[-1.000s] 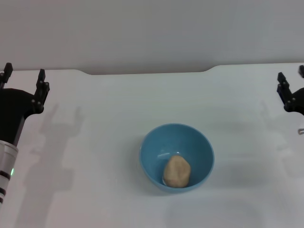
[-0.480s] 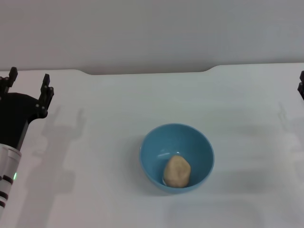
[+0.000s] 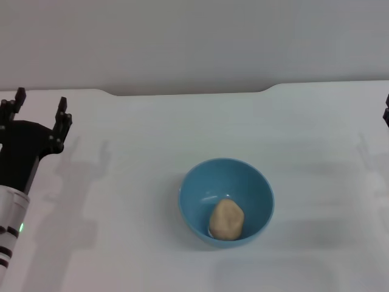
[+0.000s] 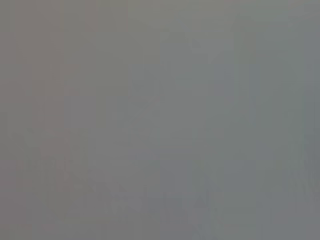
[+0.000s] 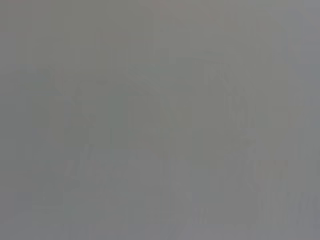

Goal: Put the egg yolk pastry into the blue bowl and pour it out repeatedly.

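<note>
In the head view, the blue bowl (image 3: 196, 185) stands upright on the white table, a little right of centre and toward the front. Inside it, the pale beige egg yolk pastry (image 3: 227, 219) rests against the near wall. My left gripper (image 3: 41, 102) hovers at the far left, well away from the bowl, open with nothing between its fingers. Only a sliver of my right gripper (image 3: 386, 115) shows at the right edge, also far from the bowl. Both wrist views are a blank grey.
The white table (image 3: 134, 182) stretches around the bowl, with a notched back edge against a pale wall. No other objects stand on it.
The left gripper has drifted slightly inward to the right. The right gripper has pulled back almost out of the right edge. Bowl and pastry have not moved.
</note>
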